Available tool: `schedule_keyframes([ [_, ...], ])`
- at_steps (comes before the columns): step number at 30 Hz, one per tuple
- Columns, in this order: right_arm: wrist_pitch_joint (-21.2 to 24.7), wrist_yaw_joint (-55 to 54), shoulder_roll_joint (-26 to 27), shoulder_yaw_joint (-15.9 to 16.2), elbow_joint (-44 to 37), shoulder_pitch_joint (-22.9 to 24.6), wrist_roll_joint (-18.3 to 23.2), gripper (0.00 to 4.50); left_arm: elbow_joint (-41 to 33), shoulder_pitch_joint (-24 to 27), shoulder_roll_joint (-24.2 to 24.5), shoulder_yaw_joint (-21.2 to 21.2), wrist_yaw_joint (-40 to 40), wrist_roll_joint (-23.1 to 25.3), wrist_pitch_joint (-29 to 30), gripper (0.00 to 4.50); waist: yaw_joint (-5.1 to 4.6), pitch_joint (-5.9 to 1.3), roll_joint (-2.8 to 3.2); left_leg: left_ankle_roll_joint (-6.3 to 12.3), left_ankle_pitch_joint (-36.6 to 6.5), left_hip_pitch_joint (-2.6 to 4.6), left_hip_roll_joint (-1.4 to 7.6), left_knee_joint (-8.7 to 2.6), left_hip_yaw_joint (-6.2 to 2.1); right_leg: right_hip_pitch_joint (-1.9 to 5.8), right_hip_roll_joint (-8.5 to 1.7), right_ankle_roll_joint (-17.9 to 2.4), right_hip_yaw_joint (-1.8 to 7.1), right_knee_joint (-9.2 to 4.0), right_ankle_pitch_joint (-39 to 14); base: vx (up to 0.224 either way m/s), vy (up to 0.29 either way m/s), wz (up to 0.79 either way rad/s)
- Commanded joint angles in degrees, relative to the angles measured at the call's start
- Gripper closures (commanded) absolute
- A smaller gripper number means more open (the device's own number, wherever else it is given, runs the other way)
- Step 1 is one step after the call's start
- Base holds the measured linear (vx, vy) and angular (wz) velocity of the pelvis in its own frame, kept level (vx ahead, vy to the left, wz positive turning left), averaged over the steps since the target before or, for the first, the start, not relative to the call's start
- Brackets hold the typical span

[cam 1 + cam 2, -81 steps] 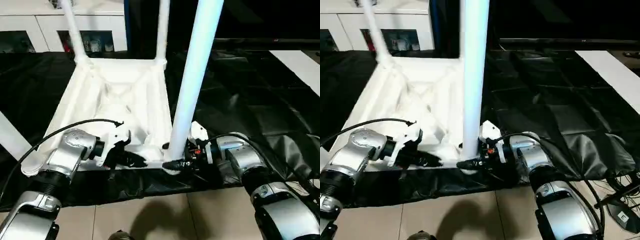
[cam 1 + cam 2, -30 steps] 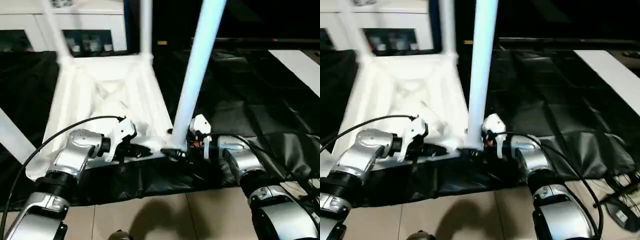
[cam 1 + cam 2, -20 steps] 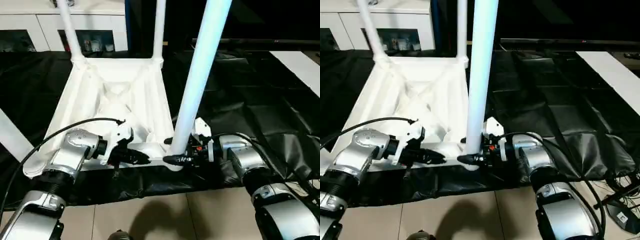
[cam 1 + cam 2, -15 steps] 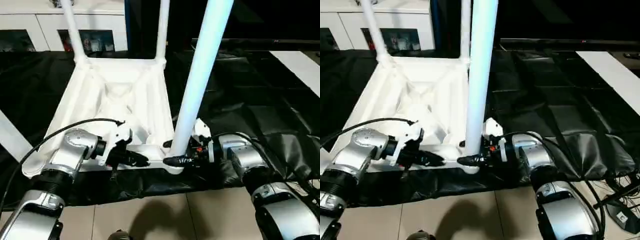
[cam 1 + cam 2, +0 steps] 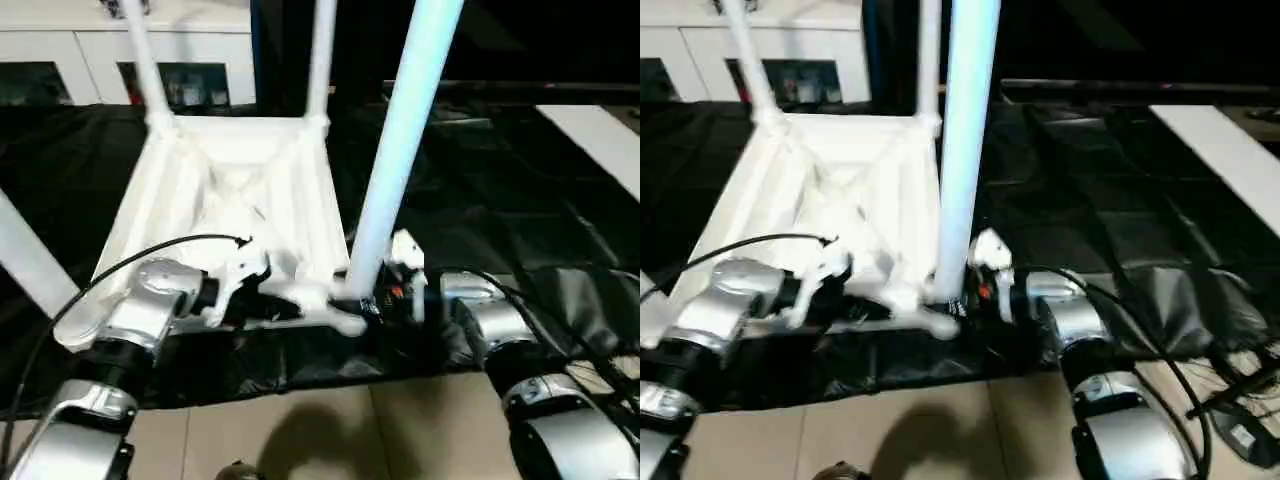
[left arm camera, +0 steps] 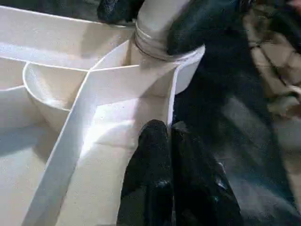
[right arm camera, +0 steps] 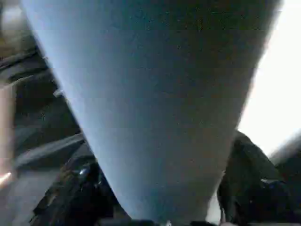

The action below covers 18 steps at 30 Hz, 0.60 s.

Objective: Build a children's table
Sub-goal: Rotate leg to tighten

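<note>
Right pincer (image 5: 350,305) clamped round base of near leg (image 5: 400,140), just above corner socket. Left pincer (image 6: 170,141) closed, tips on near rim beside same socket. Children's table (image 5: 235,200) upside down on black sheet (image 5: 500,200), legs up, directly ahead of both.

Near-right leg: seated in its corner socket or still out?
In. The near-right leg stands with its foot inside the corner socket of the upturned table; how fully seated, cannot tell.
</note>
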Motion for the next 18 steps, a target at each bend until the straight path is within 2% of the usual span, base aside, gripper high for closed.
schedule_keyframes([
  [1,3.22,-6.33,4.19,1.82,2.58,1.22,-1.59,2.03,-1.86,-0.42,-4.06,1.34,8.6,-0.5,2.86,4.5,-0.46,-2.32,-0.2,-1.9,-19.2,0.64,2.21,-4.69,-1.76,1.94,-4.65,-7.82,3.2,-6.12,-25.84,0.0,0.0,0.0],
  [3,3.35,-13.57,6.83,0.86,3.69,0.76,-1.87,2.14,-2.79,-0.13,-6.53,1.49,12.62,0.08,4.29,4.5,-0.74,-2.33,-0.17,-1.71,-20.74,1.01,2.1,-4.62,-1.8,1.64,-4.77,-6.57,3.21,-6.76,-28.69,0.0,0.0,0.0],
  [4,3.33,-13.88,6.94,0.84,3.74,0.73,-1.9,2.14,-2.82,-0.12,-6.65,1.51,12.8,0.1,4.35,4.5,-1.1,-2.3,0.0,-1.79,-21.04,1.14,2.1,-4.69,-1.8,1.44,-4.62,-6.69,3.29,-6.87,-28.07,0.0,0.0,0.0],
  [5,3.15,-18.88,8.73,0.48,4.52,0.32,-2.37,2.14,-3.18,-0.05,-8.31,1.51,15.71,0.35,5.2,4.5,-1.24,-2.33,-0.05,-1.78,-21.21,1.16,2.07,-4.67,-1.82,1.46,-4.59,-6.79,3.25,-6.84,-27.88,0.0,0.0,0.0],
  [6,3.17,-19.4,8.92,0.43,4.57,0.29,-2.4,2.14,-3.21,-0.04,-8.46,1.48,16.03,0.37,5.26,4.5,-1.5,-2.36,-0.13,-1.6,-21.1,1.07,1.97,-4.7,-1.82,1.47,-4.5,-6.82,3.23,-6.86,-27.48,0.0,0.0,0.0],
  [7,2.8,-22.36,10.52,0.19,5.29,-0.45,-2.47,2.16,-3.26,-0.07,-9.88,1.31,18.11,0.51,5.54,4.5,-1.53,-2.45,0.1,-1.37,-20.81,0.96,1.99,-4.74,-1.87,1.61,-4.46,-6.75,3.19,-6.78,-26.68,0.0,0.0,0.0],
  [9,2.17,-26.33,12.82,-0.33,6.26,-1.78,-2.4,2.27,-3.38,-0.12,-11.77,0.54,19.93,1.15,5.65,4.5,-1.91,-2.4,0.01,-1.55,-20.94,0.94,1.98,-4.8,-1.82,1.46,-4.33,-6.97,3.21,-6.77,-25.8,0.0,0.0,0.0],
  [10,2.09,-27.46,13.36,-0.47,6.33,-2.0,-2.58,2.27,-3.76,-0.01,-12.16,0.31,20.42,1.43,6.01,4.5,-1.92,-2.44,0.07,-1.39,-21.17,1.12,1.98,-4.72,-1.75,1.37,-4.33,-7.05,3.25,-6.82,-25.27,0.0,0.0,0.0],
  [13,-1.52,-28.09,14.07,-0.19,5.55,-2.19,-3.4,2.27,-4.86,0.56,-12.5,-1.25,20.55,2.64,6.52,4.5,-1.87,-2.68,0.06,-0.79,-19.67,0.8,2.0,-4.77,-1.62,1.65,-4.23,-7.51,3.32,-6.48,-21.31,0.0,0.0,0.0],
  [14,-1.85,-27.99,14.08,-0.18,5.46,-2.17,-3.41,1.83,-4.94,0.59,-12.5,-1.33,20.52,2.69,6.58,4.5,-1.89,-2.7,0.04,-0.63,-19.35,0.72,2.03,-4.78,-1.59,1.73,-4.24,-7.68,3.32,-6.38,-20.42,0.0,0.0,0.0],
  [16,-4.43,-27.37,12.8,0.27,5.04,-1.78,-3.97,1.72,-5.6,0.93,-12.1,-1.97,19.85,2.76,6.42,4.5,-1.93,-2.81,0.06,0.01,-17.48,0.54,1.99,-4.78,-1.42,1.96,-4.01,-8.61,3.31,-6.04,-16.78,0.0,0.0,0.0],
  [17,-5.45,-26.9,12.03,0.65,5.03,-1.62,-4.41,1.67,-5.93,1.13,-11.61,-2.13,19.23,2.6,6.42,4.5,-1.85,-2.82,0.28,0.03,-17.29,0.52,2.0,-4.75,-1.41,1.97,-4.05,-8.82,3.32,-5.98,-16.16,0.0,0.0,0.0],
  [18,-6.83,-23.79,10.13,0.4,4.8,-1.19,-4.05,1.53,-6.27,1.49,-10.11,-2.4,16.85,2.26,5.57,4.5,-1.84,-2.93,0.13,0.51,-16.14,0.43,2.0,-4.61,-1.27,2.17,-4.02,-9.59,3.36,-5.73,-13.41,0.0,0.0,0.0],
])
